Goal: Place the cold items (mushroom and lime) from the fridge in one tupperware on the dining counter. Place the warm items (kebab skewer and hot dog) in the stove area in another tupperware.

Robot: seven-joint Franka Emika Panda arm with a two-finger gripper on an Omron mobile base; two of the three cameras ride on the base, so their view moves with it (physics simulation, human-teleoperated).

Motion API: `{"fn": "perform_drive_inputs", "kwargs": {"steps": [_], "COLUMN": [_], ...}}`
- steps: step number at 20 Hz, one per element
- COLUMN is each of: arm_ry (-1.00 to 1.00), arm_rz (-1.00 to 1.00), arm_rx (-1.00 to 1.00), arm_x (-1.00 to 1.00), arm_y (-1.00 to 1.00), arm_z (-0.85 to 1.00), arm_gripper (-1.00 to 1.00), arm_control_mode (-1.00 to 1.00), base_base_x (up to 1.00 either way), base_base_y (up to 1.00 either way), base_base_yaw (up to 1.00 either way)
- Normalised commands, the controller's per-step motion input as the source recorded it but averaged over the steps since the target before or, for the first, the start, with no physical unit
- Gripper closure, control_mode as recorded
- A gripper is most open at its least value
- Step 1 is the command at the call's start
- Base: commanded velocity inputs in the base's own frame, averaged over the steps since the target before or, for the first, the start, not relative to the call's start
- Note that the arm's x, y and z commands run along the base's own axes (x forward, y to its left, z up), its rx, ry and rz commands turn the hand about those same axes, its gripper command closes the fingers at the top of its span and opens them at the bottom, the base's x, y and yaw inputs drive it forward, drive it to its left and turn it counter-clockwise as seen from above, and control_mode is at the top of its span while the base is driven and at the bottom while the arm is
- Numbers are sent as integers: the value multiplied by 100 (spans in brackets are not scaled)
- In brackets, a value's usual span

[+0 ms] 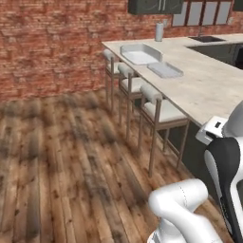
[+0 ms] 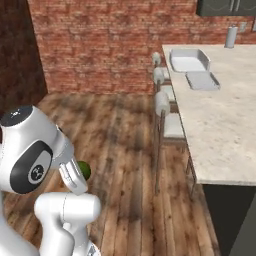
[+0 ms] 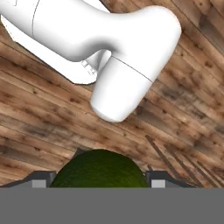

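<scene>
Round dimpled lime (image 3: pixel 99 169) seemingly clamped between jaws.

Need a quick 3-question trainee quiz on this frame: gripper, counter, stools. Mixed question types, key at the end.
1. True or false: the gripper is shut on a green lime.
2. Which pair sits on the dining counter?
A. an open tupperware with its flat lid beside it
B. two stacked pans
C. a kebab skewer and a hot dog
3. Fill in: the stools along the counter stand on a ______ floor.

Key: 1 true; 2 A; 3 wooden (plank).
</scene>
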Motion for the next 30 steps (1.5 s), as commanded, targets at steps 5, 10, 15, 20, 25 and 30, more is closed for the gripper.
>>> {"fn": "perform_drive_inputs", "kwargs": {"steps": [5,10,15,20,25,30], "arm_ry": [0,0,0,0,0,0], "arm_rz": [0,0,0,0,0,0], "arm_rx": [0,0,0,0,0,0], "arm_x": [0,0,0,0,0,0], "arm_y": [0,0,0,0,0,0], "arm_z": [0,0,0,0,0,0], "arm_gripper": [100,100,100,100,100,100], "arm_control_mode": [100,100,100,100,100,100], "base_base_x": [95,100,100,100,99,79], "base_base_y": [100,100,100,100,100,100], "base_base_yaw": [-53,-48,-44,-41,-44,-31]}}
